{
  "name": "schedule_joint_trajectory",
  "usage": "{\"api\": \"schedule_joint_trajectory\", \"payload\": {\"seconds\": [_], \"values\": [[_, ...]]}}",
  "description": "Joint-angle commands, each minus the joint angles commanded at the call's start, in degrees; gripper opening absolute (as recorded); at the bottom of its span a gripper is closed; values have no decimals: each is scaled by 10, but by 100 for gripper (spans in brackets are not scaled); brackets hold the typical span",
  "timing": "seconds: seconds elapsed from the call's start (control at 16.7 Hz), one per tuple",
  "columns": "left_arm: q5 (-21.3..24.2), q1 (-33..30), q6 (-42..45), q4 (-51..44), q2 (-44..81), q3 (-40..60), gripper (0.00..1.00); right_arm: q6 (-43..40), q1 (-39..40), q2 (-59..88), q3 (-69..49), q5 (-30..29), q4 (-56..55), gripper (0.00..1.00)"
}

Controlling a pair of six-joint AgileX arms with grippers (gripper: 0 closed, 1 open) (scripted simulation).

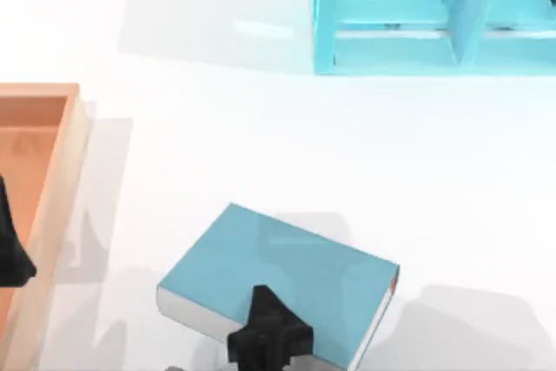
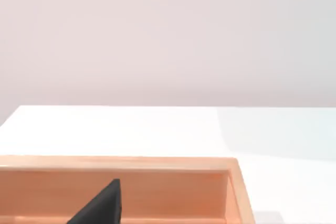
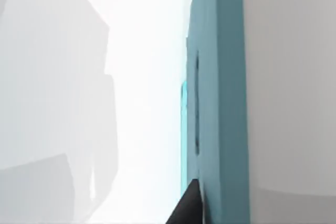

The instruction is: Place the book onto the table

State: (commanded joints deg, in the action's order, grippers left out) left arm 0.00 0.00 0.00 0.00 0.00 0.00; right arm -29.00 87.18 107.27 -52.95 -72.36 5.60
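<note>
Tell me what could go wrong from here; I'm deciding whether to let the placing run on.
1. The right gripper holds the book by one edge, so the far side may sag or twist.
2. The book sits near the table's front edge; released there, it might overhang.

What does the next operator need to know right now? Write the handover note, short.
Right pincer: at the near edge of the table, clamped on the near edge of the thick teal-blue hardcover book.
Left pincer: parked over the orange-brown wooden tray at the table's left side; whether it is open or shut cannot be told.
Book: cover up, over the large white glossy table, with a shadow beyond it; full contact with the surface cannot be confirmed.
Light cyan shelf unit: at the far right.
Done: book brought over open table.
Left: settle it flat if needed, release, withdraw the right arm.
</note>
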Motion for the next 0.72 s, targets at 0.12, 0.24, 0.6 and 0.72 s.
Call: {"api": "schedule_joint_trajectory", "payload": {"seconds": [0.12,0.24,0.6,0.72], "values": [[0,0,0,0,0,0,100,0,0,17,9,0,-25,0],[0,0,0,0,0,0,100,0,0,24,13,0,-33,0],[0,0,0,0,0,0,100,0,0,24,13,0,-33,23],[0,0,0,0,0,0,100,0,0,24,13,0,-33,38]]}}
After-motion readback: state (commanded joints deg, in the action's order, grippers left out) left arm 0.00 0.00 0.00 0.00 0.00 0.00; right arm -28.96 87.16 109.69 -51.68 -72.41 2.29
